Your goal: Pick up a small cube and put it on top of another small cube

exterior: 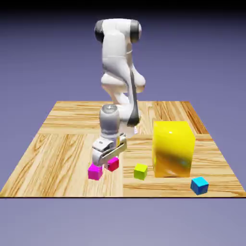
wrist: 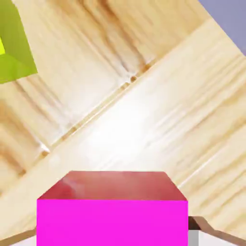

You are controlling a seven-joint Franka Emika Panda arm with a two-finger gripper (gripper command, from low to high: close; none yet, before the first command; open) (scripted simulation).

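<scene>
Magenta cube (exterior: 95, 171) near table's front edge (exterior: 120, 196), seemingly clamped in end effector (exterior: 106, 162).

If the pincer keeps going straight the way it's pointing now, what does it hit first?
Most likely the magenta cube: in the hand view it fills the space right ahead of the pincer. A red cube lies just behind. Past them is only the wooden table. Whether contact is already made is unclear.

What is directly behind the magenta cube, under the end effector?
A red cube sits just behind the magenta cube, seemingly touching it. The end effector covers the red cube's upper part. In the hand view, only its top shows above the magenta face; the rest is hidden.
</scene>
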